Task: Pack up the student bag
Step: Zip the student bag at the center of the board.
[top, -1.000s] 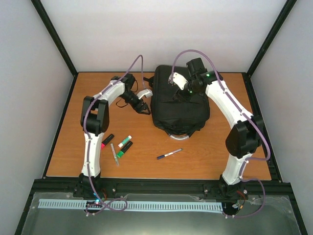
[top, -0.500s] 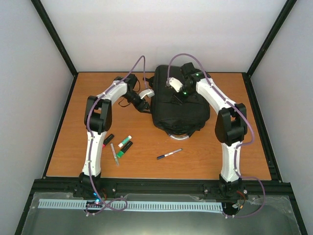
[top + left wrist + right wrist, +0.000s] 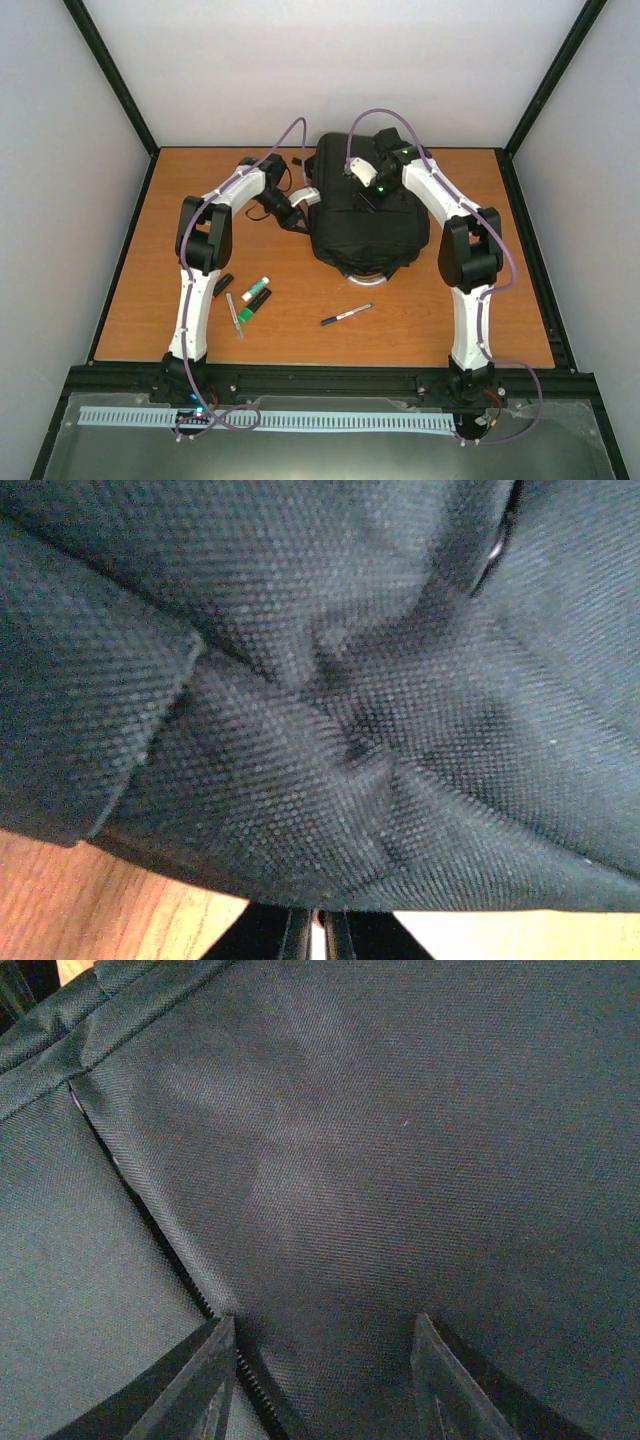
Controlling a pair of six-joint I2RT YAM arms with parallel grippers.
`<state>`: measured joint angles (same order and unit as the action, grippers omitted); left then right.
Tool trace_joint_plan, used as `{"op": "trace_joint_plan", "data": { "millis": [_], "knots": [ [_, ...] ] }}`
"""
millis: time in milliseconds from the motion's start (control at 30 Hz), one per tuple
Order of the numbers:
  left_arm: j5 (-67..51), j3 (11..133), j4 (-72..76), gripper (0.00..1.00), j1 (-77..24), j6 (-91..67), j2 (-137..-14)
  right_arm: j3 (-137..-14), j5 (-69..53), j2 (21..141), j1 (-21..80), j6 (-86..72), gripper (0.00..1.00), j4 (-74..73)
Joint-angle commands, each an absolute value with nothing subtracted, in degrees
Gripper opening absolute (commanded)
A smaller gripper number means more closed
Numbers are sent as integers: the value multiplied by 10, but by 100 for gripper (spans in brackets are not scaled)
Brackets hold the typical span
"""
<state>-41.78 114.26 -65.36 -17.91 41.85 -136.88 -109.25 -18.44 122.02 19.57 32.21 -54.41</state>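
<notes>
student bag: lies flat toward the far middle of the worktop; its black cloth fills both wrist views.
bag axis: the long axis runs far to near. the grey loop handle sits at the near end, so the bag's top points toward the arm bases (a judgement from the handle alone).
zipper: a toothed line slanting across the bag's upper face, closed where it shows.
left claw: at the bag's left edge, narrowed to a sliver, with cloth puckered in folds toward its tips; it looks pinched on the bag's fabric.
why left: likely to steady the soft bag or lift a fold so the opening can be worked.
right claw: over the bag's far half, fingers parted about halfway with nothing between them; the zipper line passes just beside one finger.
why right: placed, i judge, to find the zipper pull, which i cannot see.
writing things: a blue pen lies on the near side of the bag. a green marker, a red-tipped marker and a thin pen lie near-left of the bag. none is packed yet.
</notes>
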Motion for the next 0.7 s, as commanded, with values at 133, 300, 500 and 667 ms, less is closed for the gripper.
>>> {"op": "trace_joint_plan", "data": {
  "millis": [133,300,500,667],
  "knots": [
    [-403,1113,-697,1,-185,438,-1338,-1085,-168,1253,191,300,49,-554],
    [-394,1069,-711,1,-190,445,-1323,-1082,-161,1266,192,294,48,-561],
    [-406,1008,-692,1,-208,428,-1287,-1077,-140,1275,191,285,46,-557],
    [-432,994,-685,1,-224,396,-1275,-1075,-146,1280,193,281,45,-558]
  ]
}}
